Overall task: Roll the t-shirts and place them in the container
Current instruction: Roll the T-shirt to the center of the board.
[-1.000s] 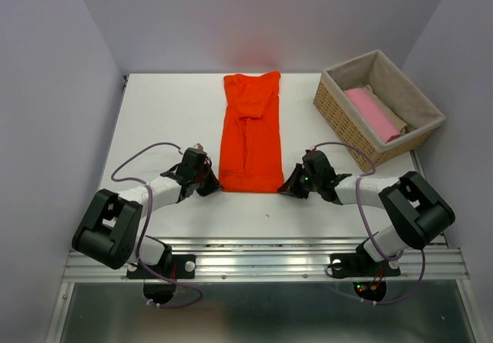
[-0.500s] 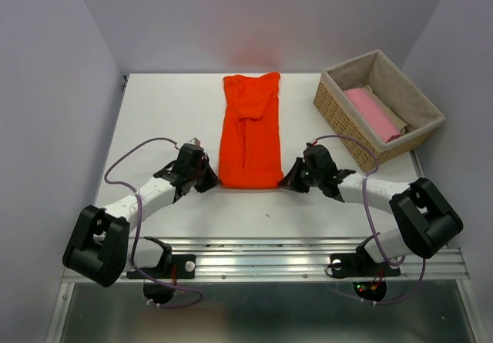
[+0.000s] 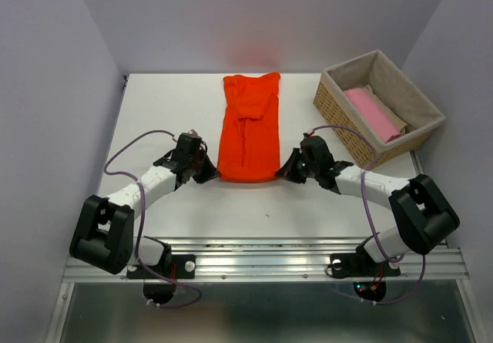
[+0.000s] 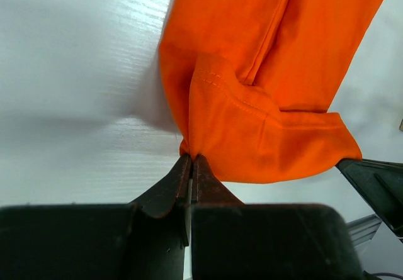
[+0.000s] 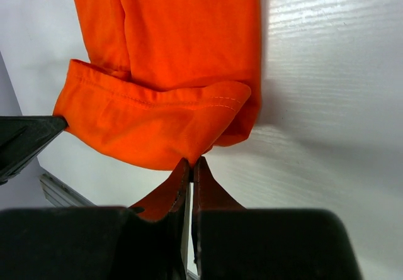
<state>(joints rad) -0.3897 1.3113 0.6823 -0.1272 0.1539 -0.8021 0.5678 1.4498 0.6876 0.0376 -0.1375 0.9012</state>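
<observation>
The orange-red t-shirt [image 3: 249,131] lies folded into a long strip down the middle of the white table, its near hem lifted and turned over. My left gripper [image 3: 211,172] is shut on the hem's left corner [image 4: 189,146]. My right gripper [image 3: 283,171] is shut on the hem's right corner [image 5: 196,154]. Both wrist views show the hem [image 4: 264,135] curled up off the table as a short fold [image 5: 151,126]. A pink t-shirt [image 3: 372,113] lies in the wicker basket over a beige one [image 3: 390,115].
The wicker basket [image 3: 337,112] with grey lining stands at the back right of the table. Purple walls close in the table at the back and both sides. A metal rail [image 3: 262,260] runs along the near edge.
Both grippers have moved away from me along the table with the hem in them, so the shirt's near edge sits further back and has begun to curl over.
</observation>
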